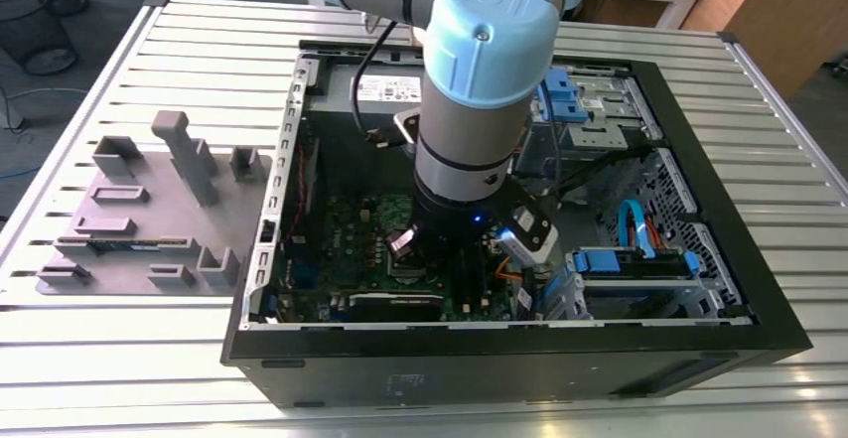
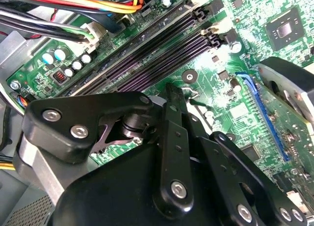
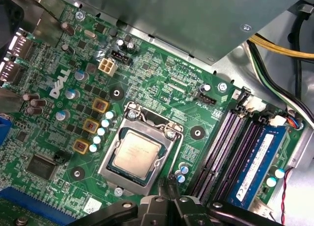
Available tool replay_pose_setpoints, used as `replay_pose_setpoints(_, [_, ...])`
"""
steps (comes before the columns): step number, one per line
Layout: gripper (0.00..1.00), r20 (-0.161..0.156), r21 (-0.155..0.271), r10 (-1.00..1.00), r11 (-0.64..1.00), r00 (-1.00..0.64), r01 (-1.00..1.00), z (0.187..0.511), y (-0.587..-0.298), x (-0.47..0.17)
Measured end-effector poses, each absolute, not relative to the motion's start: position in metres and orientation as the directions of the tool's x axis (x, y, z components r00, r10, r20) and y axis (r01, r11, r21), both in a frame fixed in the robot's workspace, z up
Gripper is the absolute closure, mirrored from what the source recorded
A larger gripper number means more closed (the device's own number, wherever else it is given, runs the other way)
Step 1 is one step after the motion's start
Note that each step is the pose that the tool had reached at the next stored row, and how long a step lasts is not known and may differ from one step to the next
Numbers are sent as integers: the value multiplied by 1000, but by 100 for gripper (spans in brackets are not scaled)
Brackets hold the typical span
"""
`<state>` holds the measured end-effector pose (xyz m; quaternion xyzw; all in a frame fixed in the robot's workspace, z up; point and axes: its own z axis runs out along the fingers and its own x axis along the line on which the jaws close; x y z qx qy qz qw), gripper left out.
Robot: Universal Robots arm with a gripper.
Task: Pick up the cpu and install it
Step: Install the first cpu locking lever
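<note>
Exterior view: the arm (image 1: 464,110) reaches down into the open computer case (image 1: 689,210) on the slatted counter (image 1: 199,31). First wrist view: the cpu (image 3: 138,150) sits inside its socket frame (image 3: 169,150), seemingly seated, not held. Second wrist view: the claw (image 2: 175,101) appears pressed together, empty, over the motherboard (image 2: 245,49).

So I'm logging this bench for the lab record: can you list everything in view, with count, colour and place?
computer case: one, black, open on the slatted table.
motherboard: one, green, inside the case.
cpu: one, silver top, seated in the metal socket frame.
memory stick: one, blue, in a slot beside empty dark slots.
power supply: one, grey, at the case's far end.
drive brackets: several, blue, at the exterior view's right.
fixture tray: one, grey, on the table at the exterior view's left.
arm: one, grey and light blue, reaching into the case.
gripper: one, black, above the board near the socket.
</note>
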<state>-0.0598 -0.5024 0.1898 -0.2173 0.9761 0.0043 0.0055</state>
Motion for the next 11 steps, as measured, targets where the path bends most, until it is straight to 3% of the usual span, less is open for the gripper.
replay_pose_setpoints(11, [89,-12,6,-424,905,-905,-425,190,-508,-60])
